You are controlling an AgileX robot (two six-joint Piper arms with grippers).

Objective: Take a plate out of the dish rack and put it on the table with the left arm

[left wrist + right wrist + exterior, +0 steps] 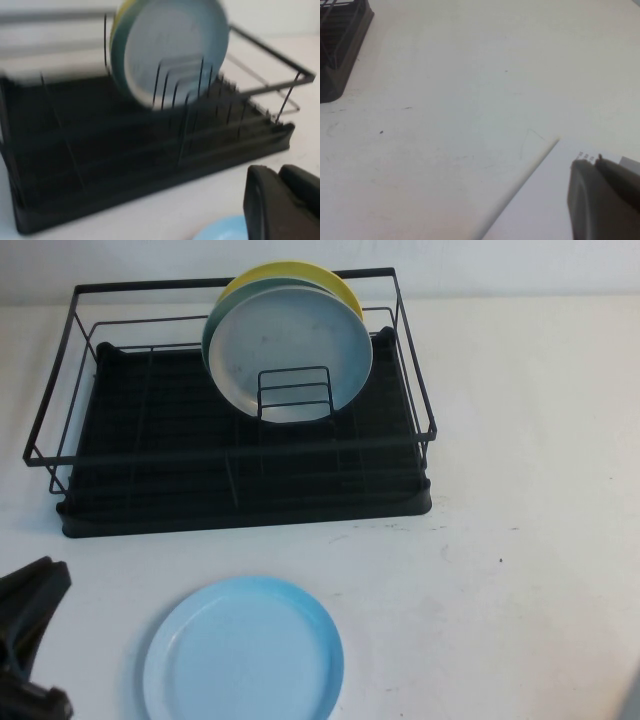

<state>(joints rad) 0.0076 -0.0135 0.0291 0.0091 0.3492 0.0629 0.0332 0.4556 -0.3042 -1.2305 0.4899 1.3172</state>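
Left pincer point(30, 640) at the near-left corner, well above the surface point(520, 540), holding nothing; whether parted or closed, cannot tell. Just right of it, plate point(243, 652) flat on the surface, clear of the pincer, near of the rack point(240, 495). Judged from that: placing step looks done, plate out and set down. Next move probably only a retreat — lift up and back to the near left without clipping the plate's rim. Left arm held high, wrist aimed far toward the rack, with the plate's edge point(222, 229) just beside it. In the rack, a grey-white plate point(292, 355) and a yellow plate point(300, 278) upright behind the small wire holder point(294, 393). Right pincer point(605, 200) parked off the near-right edge, over bare surface, empty; fully closed.
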